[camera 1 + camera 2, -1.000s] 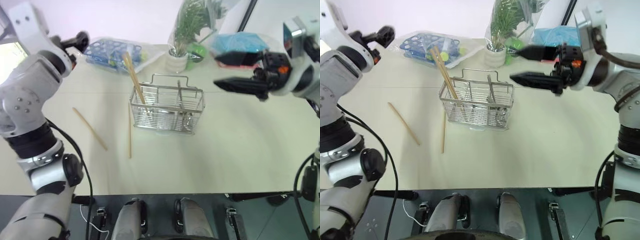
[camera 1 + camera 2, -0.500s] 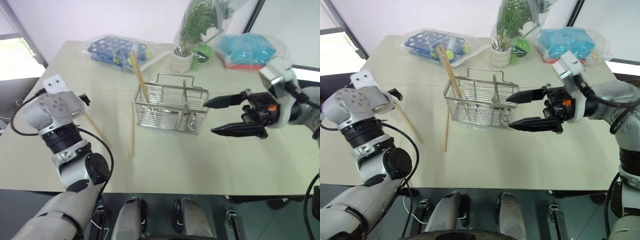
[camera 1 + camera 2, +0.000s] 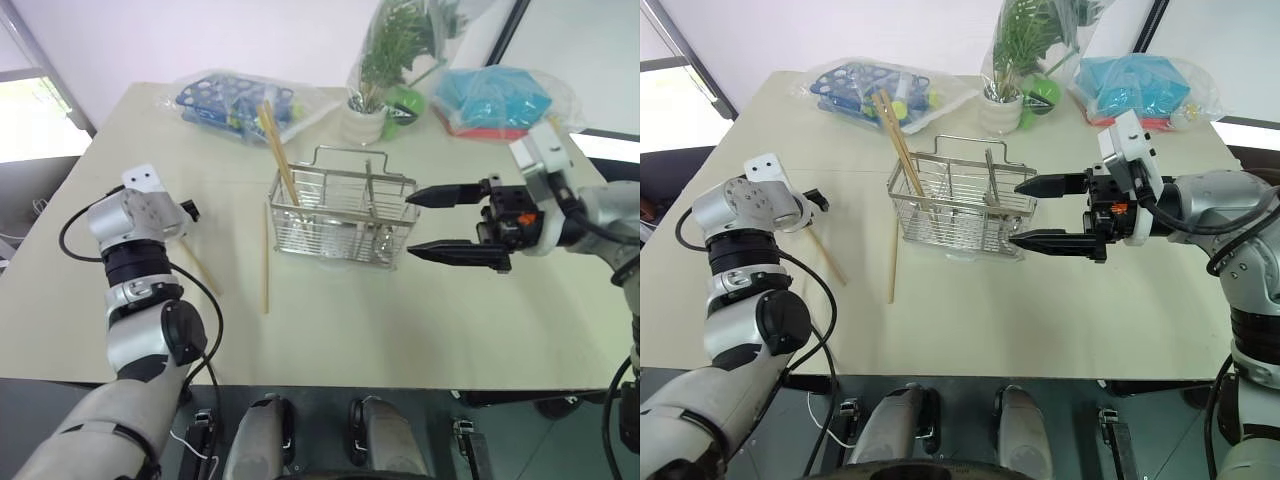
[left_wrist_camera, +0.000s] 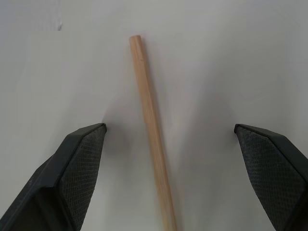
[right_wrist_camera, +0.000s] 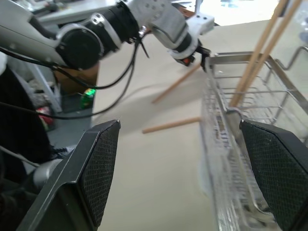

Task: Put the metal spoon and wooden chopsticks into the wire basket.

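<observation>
Two chopsticks (image 3: 276, 152) are already stood in the left end of the basket (image 3: 340, 218), leaning out over its rim toward the back, and the spoon (image 3: 368, 196) is stood upright in the right-end compartment, so part of the task appears done. Two more chopsticks are left flat on the counter (image 3: 330, 330): one (image 3: 265, 260) just left of the basket, the other (image 3: 195, 268) further left, lying at a slant. The left pincer (image 4: 175, 144) is held with its fingers spread wide on either side of that slanted stick and apart from it, presumably so it can be closed across the stick's width. The right pincer (image 3: 432, 222), also spread and empty, is held level just right of the basket, perhaps to steady it.
</observation>
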